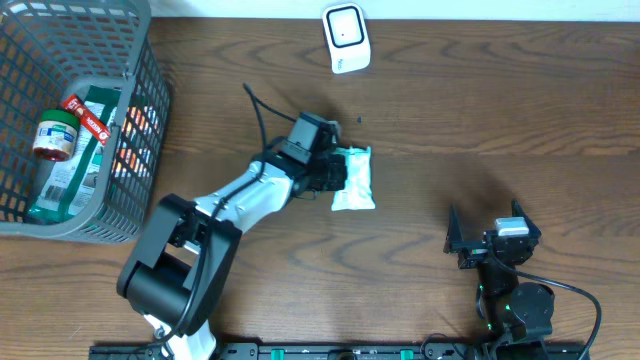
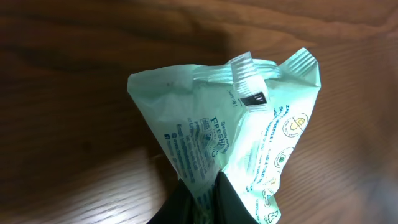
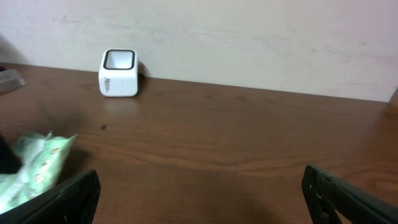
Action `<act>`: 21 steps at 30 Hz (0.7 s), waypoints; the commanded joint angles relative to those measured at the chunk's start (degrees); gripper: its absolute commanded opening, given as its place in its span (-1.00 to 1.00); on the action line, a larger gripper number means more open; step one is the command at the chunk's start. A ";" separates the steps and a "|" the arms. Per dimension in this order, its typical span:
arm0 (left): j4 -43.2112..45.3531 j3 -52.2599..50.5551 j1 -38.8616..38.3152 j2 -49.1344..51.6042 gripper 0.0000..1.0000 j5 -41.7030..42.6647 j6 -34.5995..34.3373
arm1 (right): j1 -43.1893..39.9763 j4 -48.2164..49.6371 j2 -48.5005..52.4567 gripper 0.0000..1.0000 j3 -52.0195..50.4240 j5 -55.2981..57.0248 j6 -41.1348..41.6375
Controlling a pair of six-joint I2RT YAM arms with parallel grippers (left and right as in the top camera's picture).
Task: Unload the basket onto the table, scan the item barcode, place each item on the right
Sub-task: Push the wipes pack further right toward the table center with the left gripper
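Our left gripper [image 1: 332,172] has its jaws pinched shut on one end of the pale green packet [image 1: 353,178], mid-table and well apart from the white scanner [image 1: 345,38]. Our right gripper [image 1: 490,236] stands wide open and empty, near the table's front edge.

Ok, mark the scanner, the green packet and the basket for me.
scanner [image 1: 345,38], overhead view, middle of its white face.
green packet [image 2: 205,118], left wrist view, printed middle of its face.
basket [image 1: 145,90], overhead view, mesh side wall.
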 commanded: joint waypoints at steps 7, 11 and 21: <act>1.05 -0.13 -3.32 0.61 -0.85 -10.05 -4.33 | 0.22 -0.24 -0.24 0.99 -0.04 0.28 -0.09; 1.01 -0.13 -3.39 0.59 -0.80 -9.73 -4.33 | 0.22 -0.24 -0.24 0.98 -0.04 0.28 -0.11; 1.03 0.46 -3.37 0.22 0.28 -7.69 -4.33 | 0.22 -0.22 -0.24 0.98 -0.04 0.28 -0.09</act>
